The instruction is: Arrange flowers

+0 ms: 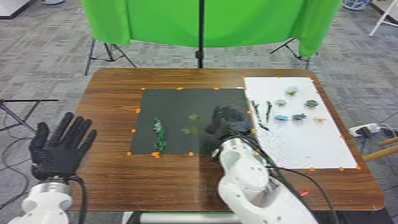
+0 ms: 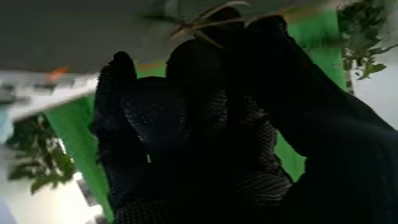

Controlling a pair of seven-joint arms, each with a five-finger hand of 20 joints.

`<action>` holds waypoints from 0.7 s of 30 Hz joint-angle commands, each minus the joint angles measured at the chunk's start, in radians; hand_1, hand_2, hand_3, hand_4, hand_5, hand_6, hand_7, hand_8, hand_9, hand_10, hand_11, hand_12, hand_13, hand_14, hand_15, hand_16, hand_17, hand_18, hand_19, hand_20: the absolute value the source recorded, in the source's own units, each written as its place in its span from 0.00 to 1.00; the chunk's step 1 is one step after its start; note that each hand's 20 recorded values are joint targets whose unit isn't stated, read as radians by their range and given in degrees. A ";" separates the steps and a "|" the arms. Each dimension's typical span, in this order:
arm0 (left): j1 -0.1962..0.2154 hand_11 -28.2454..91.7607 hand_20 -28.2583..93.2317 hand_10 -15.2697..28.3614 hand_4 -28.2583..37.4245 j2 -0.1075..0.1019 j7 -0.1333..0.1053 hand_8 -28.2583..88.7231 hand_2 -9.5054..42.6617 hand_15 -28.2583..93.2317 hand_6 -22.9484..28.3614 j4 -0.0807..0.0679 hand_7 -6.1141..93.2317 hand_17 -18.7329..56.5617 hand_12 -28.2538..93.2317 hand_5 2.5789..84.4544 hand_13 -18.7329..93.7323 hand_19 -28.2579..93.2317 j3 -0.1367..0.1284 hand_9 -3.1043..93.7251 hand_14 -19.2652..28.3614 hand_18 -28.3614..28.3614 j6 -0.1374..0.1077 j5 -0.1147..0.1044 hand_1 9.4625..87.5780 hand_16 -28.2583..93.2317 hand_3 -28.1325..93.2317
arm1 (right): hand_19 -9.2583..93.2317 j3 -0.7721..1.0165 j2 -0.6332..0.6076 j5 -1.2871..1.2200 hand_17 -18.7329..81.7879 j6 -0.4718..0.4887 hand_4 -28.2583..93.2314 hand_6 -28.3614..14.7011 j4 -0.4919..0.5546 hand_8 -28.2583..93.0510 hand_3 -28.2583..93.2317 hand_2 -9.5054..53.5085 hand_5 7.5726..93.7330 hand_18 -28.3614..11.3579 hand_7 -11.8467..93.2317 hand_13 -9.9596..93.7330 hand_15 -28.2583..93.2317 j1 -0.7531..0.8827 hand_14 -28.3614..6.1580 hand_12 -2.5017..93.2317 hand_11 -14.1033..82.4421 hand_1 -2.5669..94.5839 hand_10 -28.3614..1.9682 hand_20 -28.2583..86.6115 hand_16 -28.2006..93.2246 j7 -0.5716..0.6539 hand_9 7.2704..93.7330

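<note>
In the head view my right hand [image 1: 233, 120] is over the right edge of the black mat [image 1: 178, 96], beside the white sheet [image 1: 333, 150]. Its fingertips and thumb pinch a thin pale stem [image 2: 216, 22] in the right wrist view, where the glove [image 2: 204, 145] hides part of it. A long green leafy stem [image 1: 160, 135] lies on the mat's left part, and small green sprigs [image 1: 194, 117] lie nearer the middle. Dark thin stems [image 1: 268, 111] and several small flower heads [image 1: 311, 104] are on the white sheet. My left hand [image 1: 62, 147] is open at the table's left edge, fingers spread.
Orange tape bits mark the borders of mat and sheet on the brown wooden table [image 1: 111, 192]. A small red item [image 1: 303, 192] lies near the front right. Beyond the table hangs a green cloth [image 1: 160, 22] on stands.
</note>
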State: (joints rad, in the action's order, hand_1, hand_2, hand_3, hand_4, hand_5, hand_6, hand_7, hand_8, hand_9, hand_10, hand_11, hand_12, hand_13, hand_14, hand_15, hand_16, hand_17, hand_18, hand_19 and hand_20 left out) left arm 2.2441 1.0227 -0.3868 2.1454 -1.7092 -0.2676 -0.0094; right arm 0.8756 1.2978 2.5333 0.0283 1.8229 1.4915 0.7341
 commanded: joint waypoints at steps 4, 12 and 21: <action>-0.015 0.38 0.33 0.68 0.00 -0.011 0.029 0.16 0.37 0.40 0.60 -0.018 0.17 0.17 0.31 0.51 0.45 0.49 0.021 0.44 0.67 0.73 0.019 -0.008 0.20 0.22 0.81 | 0.91 -0.013 0.084 -0.094 0.45 -0.004 0.07 0.52 -0.036 0.16 0.84 0.00 0.75 0.00 0.50 0.72 0.87 0.006 0.30 0.37 0.73 0.35 0.30 0.48 0.48 0.042 0.72; -0.001 0.37 0.33 0.68 0.00 0.000 0.007 0.16 0.34 0.40 0.60 -0.016 0.17 0.17 0.31 0.51 0.45 0.49 0.018 0.44 0.67 0.73 0.021 -0.018 0.21 0.22 0.81 | 0.90 0.017 0.038 -0.171 0.44 -0.021 0.07 0.50 0.048 0.14 0.81 0.02 0.74 0.00 0.43 0.71 0.87 0.020 0.29 0.37 0.72 0.30 0.27 0.48 0.47 0.060 0.71; -0.011 0.38 0.33 0.68 0.00 0.001 0.008 0.16 0.36 0.40 0.60 -0.020 0.17 0.17 0.31 0.51 0.45 0.49 0.033 0.44 0.67 0.73 0.017 -0.028 0.21 0.22 0.80 | 0.90 0.054 0.021 -0.286 0.44 0.125 0.06 0.48 0.087 0.14 0.82 0.16 0.77 0.00 0.28 0.71 0.86 0.058 0.27 0.35 0.67 0.31 0.26 0.48 0.47 0.051 0.74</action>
State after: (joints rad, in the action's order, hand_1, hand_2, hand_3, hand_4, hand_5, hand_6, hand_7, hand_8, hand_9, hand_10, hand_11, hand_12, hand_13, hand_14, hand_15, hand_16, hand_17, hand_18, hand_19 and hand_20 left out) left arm 2.2313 1.0140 -0.3850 2.1346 -1.6926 -0.2571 -0.0305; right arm 0.9063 1.3316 2.3234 0.0442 1.9027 1.5196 0.7923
